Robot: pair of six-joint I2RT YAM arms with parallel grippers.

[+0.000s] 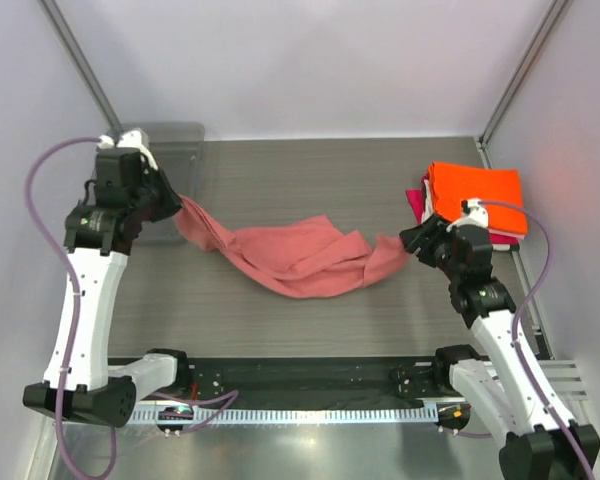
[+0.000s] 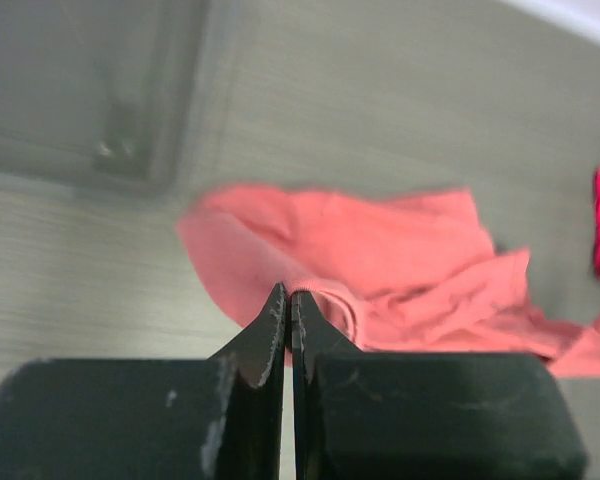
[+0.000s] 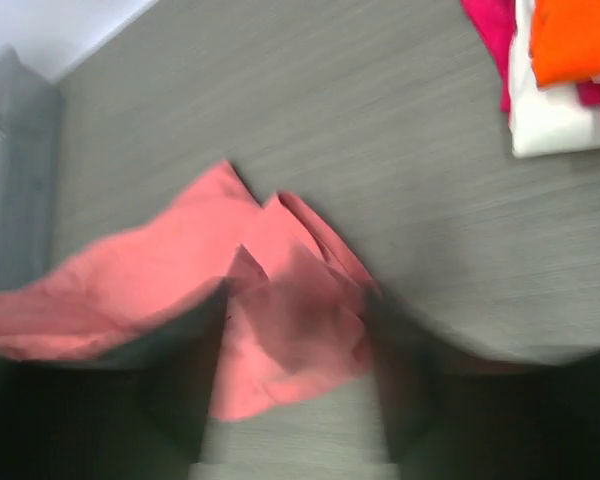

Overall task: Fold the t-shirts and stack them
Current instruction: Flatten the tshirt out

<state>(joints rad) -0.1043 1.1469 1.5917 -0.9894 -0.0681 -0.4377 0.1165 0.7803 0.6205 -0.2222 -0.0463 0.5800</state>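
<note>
One salmon-pink t-shirt (image 1: 300,262) is hung slack from just beside the grey tray (image 1: 183,148) to well apart from it, tray-side end clamped in the left gripper (image 2: 285,297), far end between the parted jaws of the right gripper (image 3: 298,292). Even tension is needed before folding.

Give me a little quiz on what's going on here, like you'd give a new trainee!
1. True or false: the left gripper is shut on one end of the salmon-pink t-shirt.
2. Which colour lies on top of the folded stack at the right? A white, B orange, C magenta.
3. In a few words: what lies at the far left corner of the table?

Key
1. True.
2. B, the orange t-shirt.
3. The grey tray.
</note>
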